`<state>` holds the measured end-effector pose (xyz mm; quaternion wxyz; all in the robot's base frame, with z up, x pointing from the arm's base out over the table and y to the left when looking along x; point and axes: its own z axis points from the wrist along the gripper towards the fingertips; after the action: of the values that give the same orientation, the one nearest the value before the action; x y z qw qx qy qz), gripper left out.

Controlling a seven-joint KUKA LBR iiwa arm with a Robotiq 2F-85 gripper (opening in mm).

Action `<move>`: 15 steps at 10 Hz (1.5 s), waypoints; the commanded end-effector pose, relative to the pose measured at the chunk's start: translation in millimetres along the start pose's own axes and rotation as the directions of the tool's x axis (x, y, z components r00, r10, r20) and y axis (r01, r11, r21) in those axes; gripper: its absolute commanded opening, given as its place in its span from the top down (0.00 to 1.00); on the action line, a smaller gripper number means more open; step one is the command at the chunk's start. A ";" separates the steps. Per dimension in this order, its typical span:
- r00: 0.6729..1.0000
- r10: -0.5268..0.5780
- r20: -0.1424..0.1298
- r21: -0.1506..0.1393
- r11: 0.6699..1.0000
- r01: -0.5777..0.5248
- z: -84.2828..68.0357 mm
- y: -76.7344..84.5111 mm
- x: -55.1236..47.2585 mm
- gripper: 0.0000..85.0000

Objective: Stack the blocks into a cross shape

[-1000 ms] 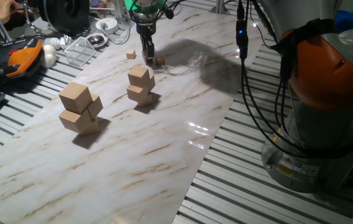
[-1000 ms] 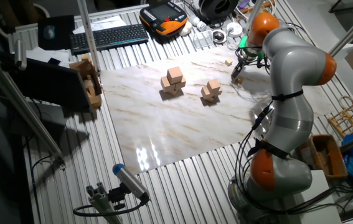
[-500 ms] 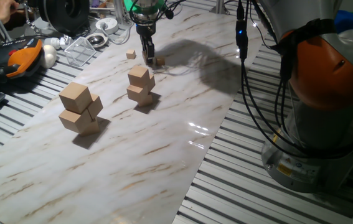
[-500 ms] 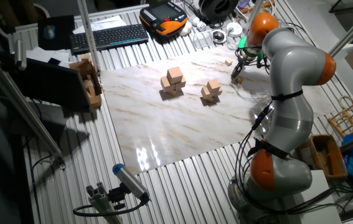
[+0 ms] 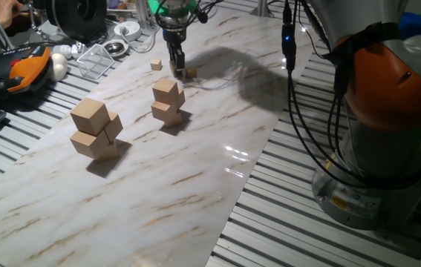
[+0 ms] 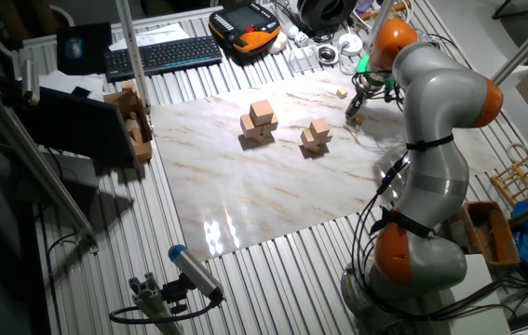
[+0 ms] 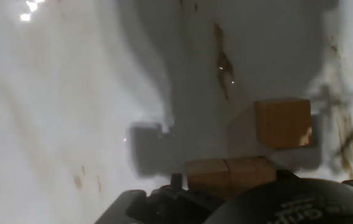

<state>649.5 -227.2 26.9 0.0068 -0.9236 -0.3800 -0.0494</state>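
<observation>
The blocks are tiny tan cubes at the far end of the marble board. One block (image 5: 156, 65) lies alone. The others (image 5: 189, 73) lie in a small cluster by my gripper (image 5: 175, 65), which stands upright with its fingertips down at the board, just left of that cluster. In the hand view two blocks (image 7: 229, 174) lie side by side, touching, right at the dark gripper body, and a third block (image 7: 283, 122) lies just beyond them, apart. The fingers are well apart; whether they grip a block is hidden. The gripper (image 6: 353, 110) also shows in the other fixed view.
A stack of medium tan cubes (image 5: 168, 101) and a stack of large tan cubes (image 5: 96, 130) stand on the marble board (image 5: 195, 170). A clear plastic box (image 5: 97, 59), a teach pendant (image 5: 17, 67) and a keyboard (image 6: 161, 56) lie beyond the board's far edge.
</observation>
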 end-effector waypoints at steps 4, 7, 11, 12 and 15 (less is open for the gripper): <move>0.999 -0.031 -0.012 -0.012 0.999 0.031 0.1 -0.5 -0.3 0.60; 0.999 -0.043 -0.016 -0.016 0.999 0.043 -0.3 -1.1 -1.4 1.00; 0.999 -0.047 -0.026 -0.032 0.998 0.046 -11.5 -1.7 0.8 1.00; 0.998 -0.050 -0.028 -0.034 0.998 0.049 -17.8 -2.4 2.4 1.00; 0.997 -0.076 -0.034 -0.025 0.997 0.075 -30.9 -6.6 7.4 1.00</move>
<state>647.4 -218.7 58.5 0.0000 -0.9074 -0.4143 -0.0703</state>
